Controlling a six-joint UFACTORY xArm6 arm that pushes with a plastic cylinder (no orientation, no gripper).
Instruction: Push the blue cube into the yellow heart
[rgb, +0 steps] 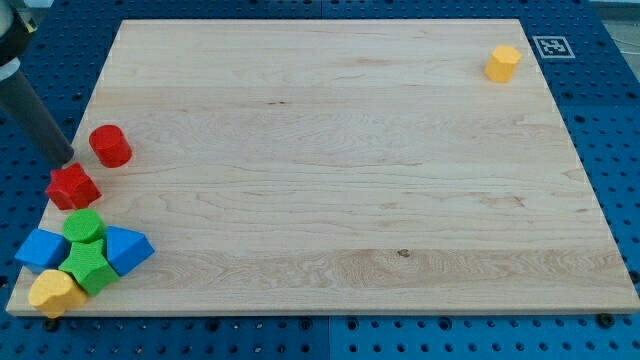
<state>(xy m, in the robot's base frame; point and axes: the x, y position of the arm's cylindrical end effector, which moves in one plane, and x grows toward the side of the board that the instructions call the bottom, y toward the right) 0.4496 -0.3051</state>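
Observation:
The blue cube (42, 248) lies at the view's lower left, near the board's left edge. The yellow heart (55, 292) sits just below it at the bottom left corner, close to or touching it. My tip (66, 159) stands above them, just left of the red cylinder (110, 145) and right above the red star (72, 186). The tip is well apart from the blue cube.
A green cylinder (84, 226) and a green star (88, 265) are packed right of the blue cube, with a blue triangular block (127, 249) beyond them. A yellow hexagon (503, 62) lies at the top right. The wooden board (340, 170) has a blue pegboard around it.

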